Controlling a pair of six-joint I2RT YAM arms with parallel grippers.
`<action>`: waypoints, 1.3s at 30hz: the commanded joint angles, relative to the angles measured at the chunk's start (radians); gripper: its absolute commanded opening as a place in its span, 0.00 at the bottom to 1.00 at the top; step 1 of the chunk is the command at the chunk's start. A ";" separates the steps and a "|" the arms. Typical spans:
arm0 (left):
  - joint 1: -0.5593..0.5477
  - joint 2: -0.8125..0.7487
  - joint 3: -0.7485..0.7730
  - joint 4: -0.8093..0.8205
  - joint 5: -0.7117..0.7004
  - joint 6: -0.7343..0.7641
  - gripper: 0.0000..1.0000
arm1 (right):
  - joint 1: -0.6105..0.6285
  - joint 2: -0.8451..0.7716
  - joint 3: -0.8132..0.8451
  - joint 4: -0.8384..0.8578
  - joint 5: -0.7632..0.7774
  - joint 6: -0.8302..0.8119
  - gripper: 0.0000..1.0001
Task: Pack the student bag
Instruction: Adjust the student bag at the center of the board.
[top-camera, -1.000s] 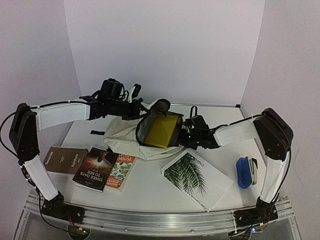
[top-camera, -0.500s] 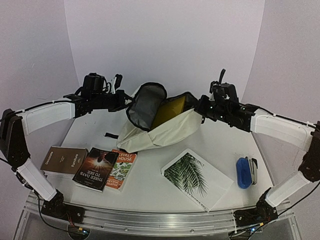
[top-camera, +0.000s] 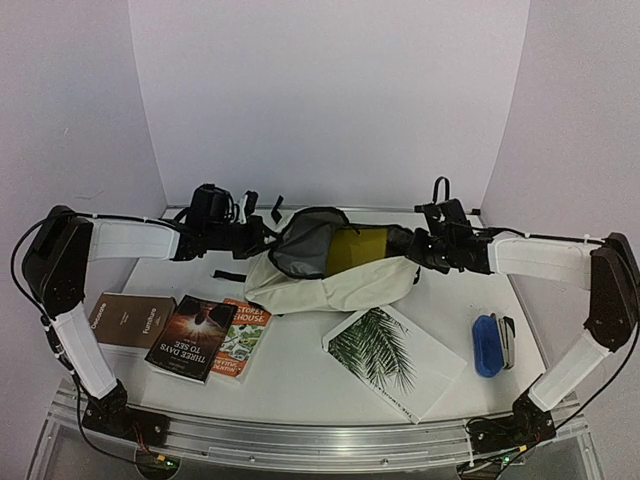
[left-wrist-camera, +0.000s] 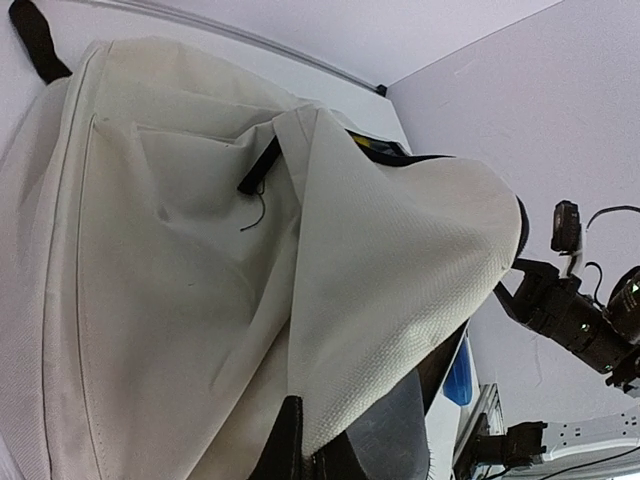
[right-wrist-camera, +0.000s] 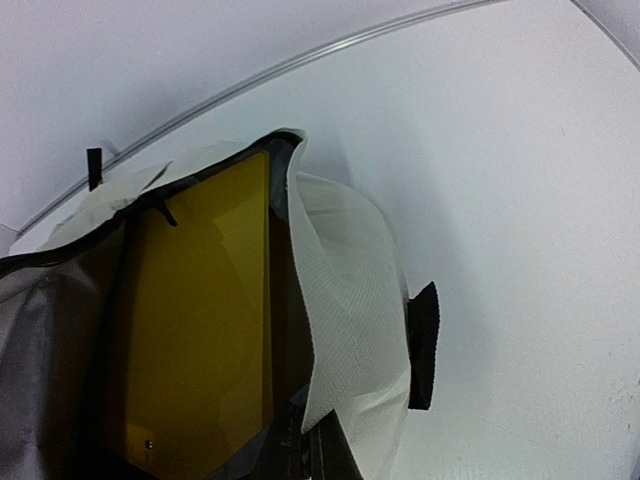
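student bag (top-camera: 340, 287) held open, flat yellow item (top-camera: 362, 244) inside

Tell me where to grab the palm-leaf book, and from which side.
Probably its short near-right edge, coming from the right: the palm-leaf book lies flat on the table, so only thin edges offer a hold; that one is unobstructed.

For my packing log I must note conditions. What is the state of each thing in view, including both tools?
student bag, mouth open, held up at both sides
yellow flat item, inside the bag
left tool, shut on the bag's rim
right tool, shut on the bag's rim
brown book, closed, flat
black book, closed, overlapping the orange book
palm-leaf book, closed, flat
blue object, lying loose
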 joint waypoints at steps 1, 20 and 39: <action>0.007 0.021 -0.034 0.076 -0.014 -0.045 0.00 | -0.041 0.053 -0.037 0.051 0.060 -0.003 0.00; 0.006 0.076 0.028 -0.087 -0.014 0.059 0.35 | -0.047 0.021 -0.031 0.100 -0.075 -0.056 0.52; 0.032 -0.318 -0.117 -0.359 -0.171 0.087 0.91 | -0.018 -0.271 -0.085 0.064 -0.353 -0.039 0.84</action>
